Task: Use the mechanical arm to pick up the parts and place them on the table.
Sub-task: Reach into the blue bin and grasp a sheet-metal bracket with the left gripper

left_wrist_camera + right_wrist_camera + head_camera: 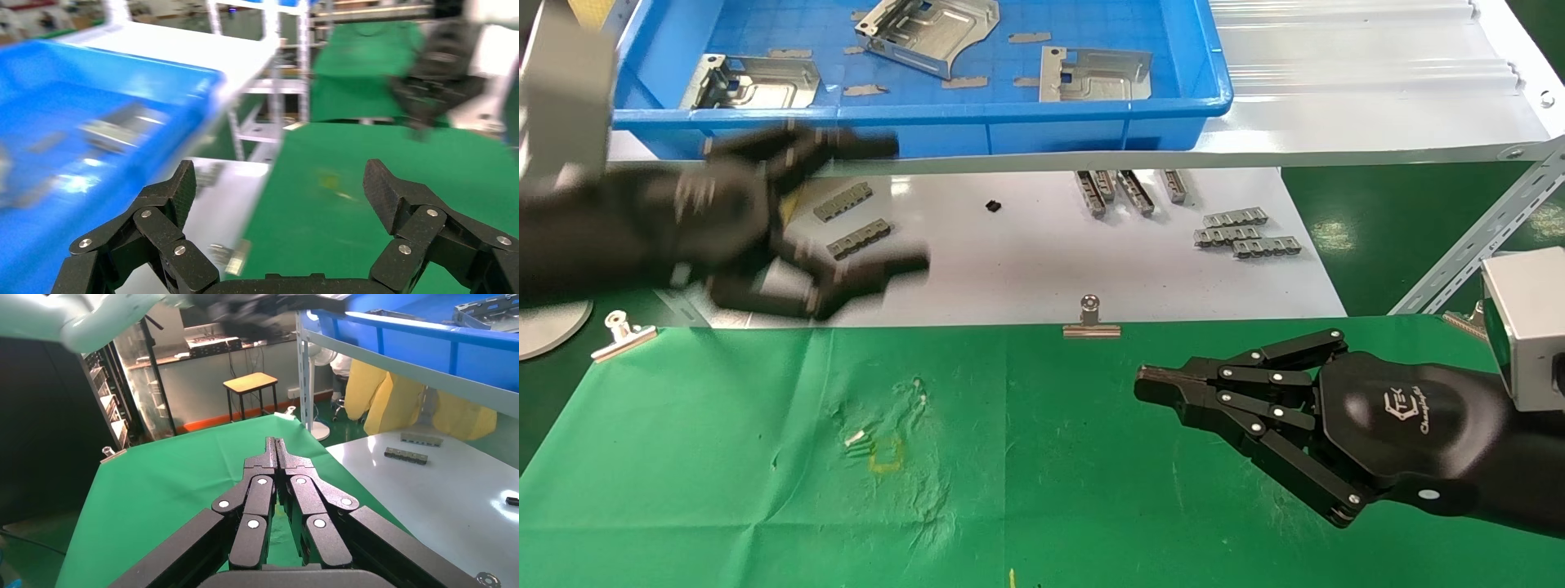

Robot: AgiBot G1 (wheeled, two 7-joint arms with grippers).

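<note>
Three silver parts (752, 82) (928, 28) (1095, 75) lie in the blue tray (928, 114). My left gripper (907, 204) hovers open and empty over the white board, just in front of the tray's left end. In its wrist view the left gripper (281, 184) is spread wide, with the tray (61, 184) and a part (116, 131) to one side and the green table (367, 184) ahead. My right gripper (1144, 380) rests shut and empty over the green table (1091, 490), its right gripper tips (275, 444) pressed together.
The white board (1026, 269) between tray and cloth carries small toothed strips (1246, 233) (854, 220) and a tiny black piece (992, 206). Binder clips (1091, 320) (621, 335) pin the cloth's far edge. A yellow square mark (887, 457) is on the cloth. A metal angle bar (1483, 237) slants at right.
</note>
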